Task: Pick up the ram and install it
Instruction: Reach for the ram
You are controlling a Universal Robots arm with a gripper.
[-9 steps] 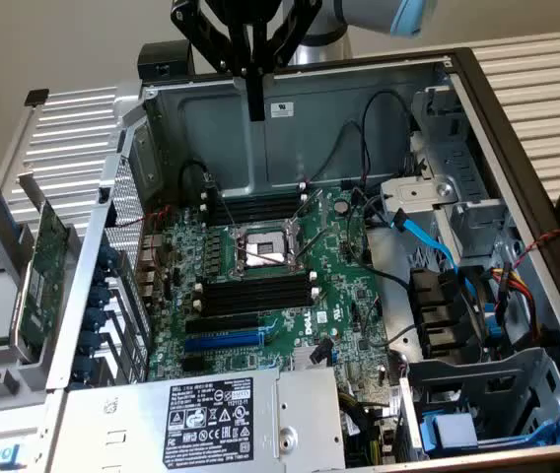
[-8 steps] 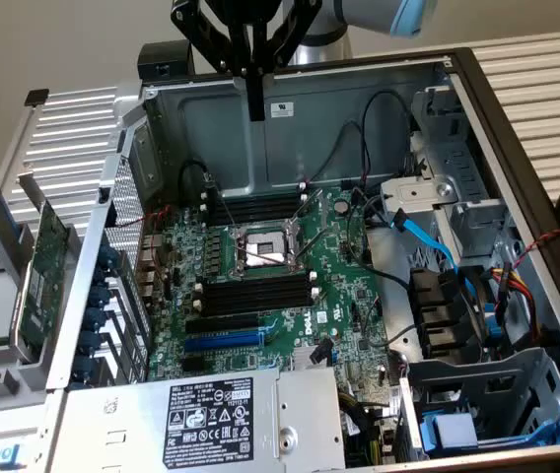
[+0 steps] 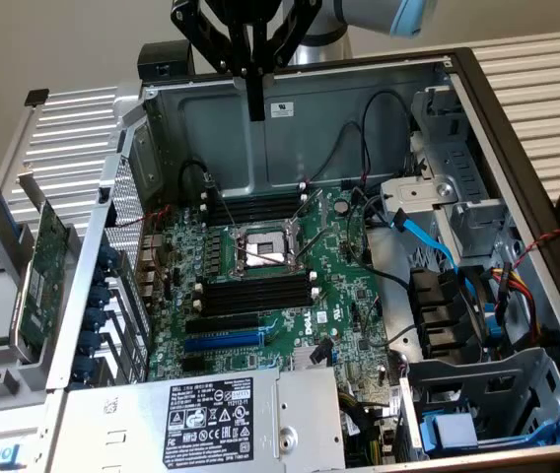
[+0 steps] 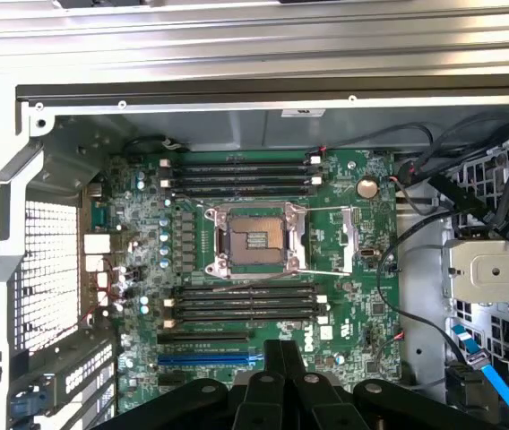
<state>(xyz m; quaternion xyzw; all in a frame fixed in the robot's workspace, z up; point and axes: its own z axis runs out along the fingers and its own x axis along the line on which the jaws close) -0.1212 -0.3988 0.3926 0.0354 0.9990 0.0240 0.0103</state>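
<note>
Black claw [image 3: 255,94] hangs together, empty, above the open case's rear wall [image 3: 339,99].

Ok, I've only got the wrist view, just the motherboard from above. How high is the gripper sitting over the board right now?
Observer: The gripper hangs high by the far wall of the open case, well clear of the memory slots.
Operator: Any ram lying outside the case?
Observer: None that I can see. At the exterior view's left, a larger green expansion card with a metal bracket and a gray labelled unit stand beside the case.
</note>
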